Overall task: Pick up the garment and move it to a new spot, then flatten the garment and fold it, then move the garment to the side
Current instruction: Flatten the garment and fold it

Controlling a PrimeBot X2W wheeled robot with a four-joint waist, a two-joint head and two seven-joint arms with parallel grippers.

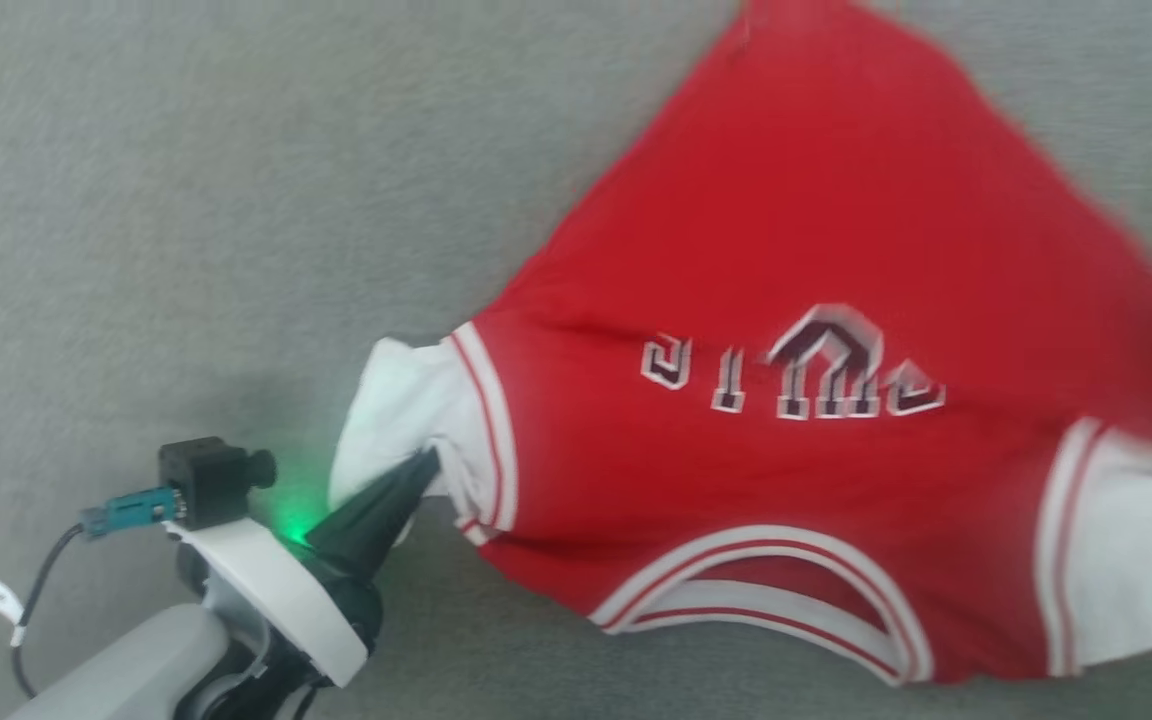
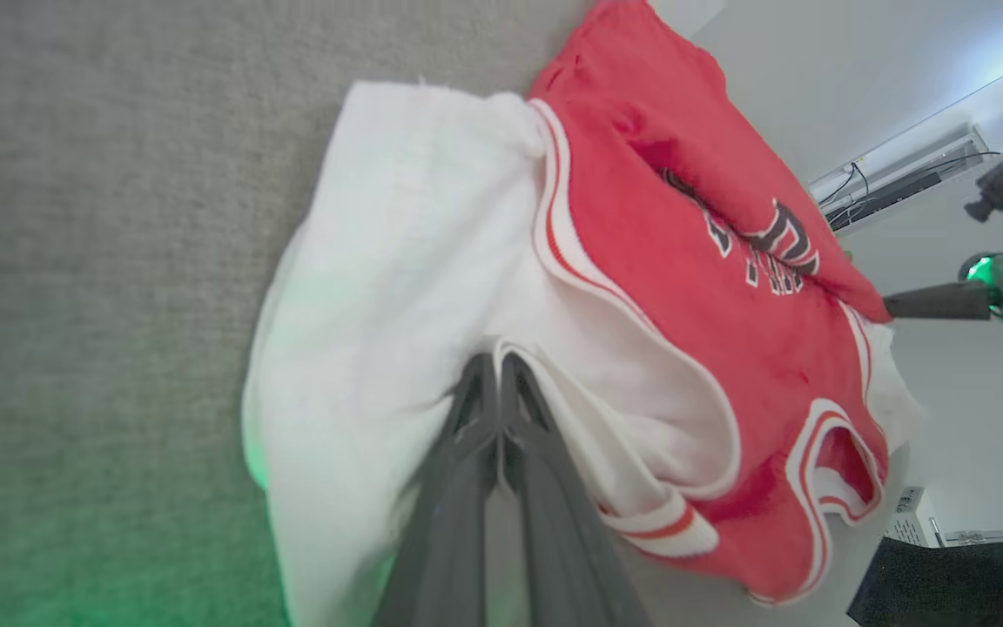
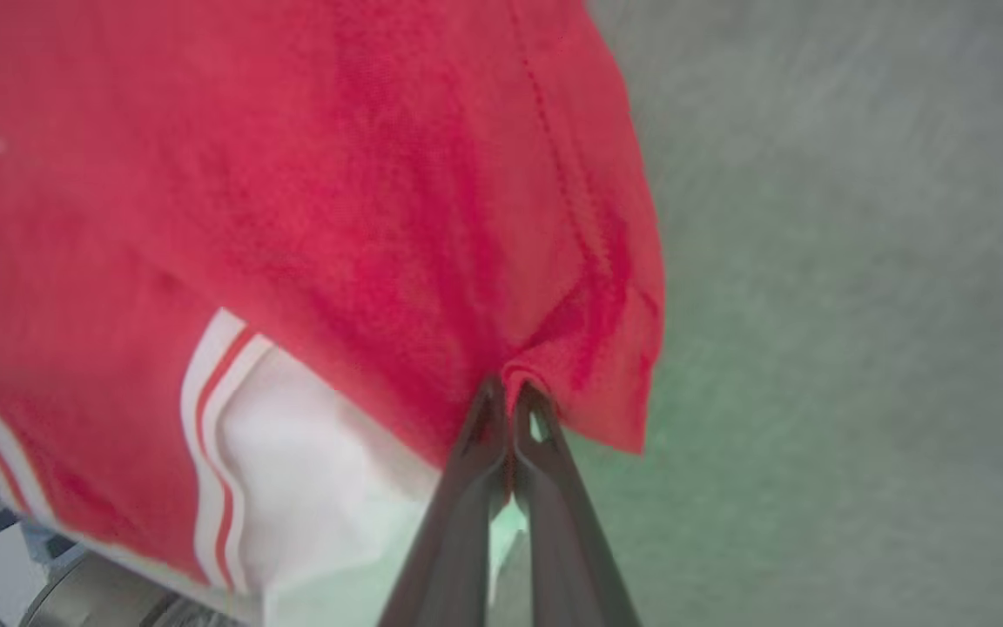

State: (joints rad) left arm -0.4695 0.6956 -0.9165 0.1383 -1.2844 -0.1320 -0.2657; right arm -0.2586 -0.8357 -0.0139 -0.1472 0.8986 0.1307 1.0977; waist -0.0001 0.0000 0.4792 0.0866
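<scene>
Since left end effector (image 1: 424, 468) is clamped on a white sleeve and right end effector (image 3: 508, 387) pinches a red edge, the garment (image 1: 796, 240) hangs stretched between them over the grey worktop (image 1: 186, 200), probably for carrying.

Grey surface (image 1: 186, 200) lies open left of the garment (image 1: 816, 250), which blocks the right side.

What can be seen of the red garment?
The garment is a red jersey of soft fabric, with white sleeves, white-and-red striped trim at neck and armholes, and dark, white-outlined lettering, upside down in the head view. It stretches over grey carpet between the left gripper, shut on a white sleeve, and the right gripper, shut on red fabric.
</scene>
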